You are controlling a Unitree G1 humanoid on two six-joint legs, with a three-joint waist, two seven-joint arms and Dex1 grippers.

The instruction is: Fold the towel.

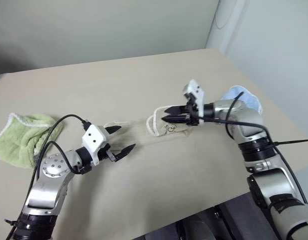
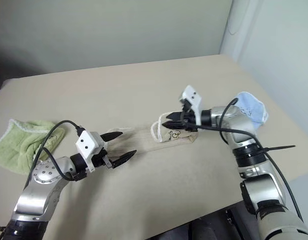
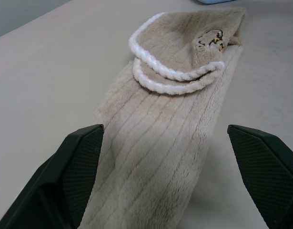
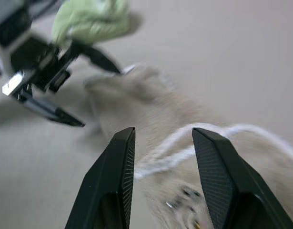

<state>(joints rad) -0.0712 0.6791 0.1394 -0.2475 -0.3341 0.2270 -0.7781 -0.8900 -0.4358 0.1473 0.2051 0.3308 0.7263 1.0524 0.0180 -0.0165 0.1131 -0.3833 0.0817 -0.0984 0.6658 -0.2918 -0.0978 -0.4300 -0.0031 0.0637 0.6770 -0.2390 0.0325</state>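
Lengthwise between both claws lies the towel [image 1: 159,131]: left claw [image 1: 121,140] wide, right claw [image 1: 168,118] parted, empty.

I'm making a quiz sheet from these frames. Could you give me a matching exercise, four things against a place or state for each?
Things:
1. beige towel
2. green towel
3. blue cloth
4. left gripper

Places or states:
A. bunched at the table's left edge
B. wide open over the beige towel's near end
C. behind the right arm, near the table's right edge
D. long folded strip at mid-table, white-edged end doubled over

Pairs: 1-D, 2-A, 3-C, 4-B
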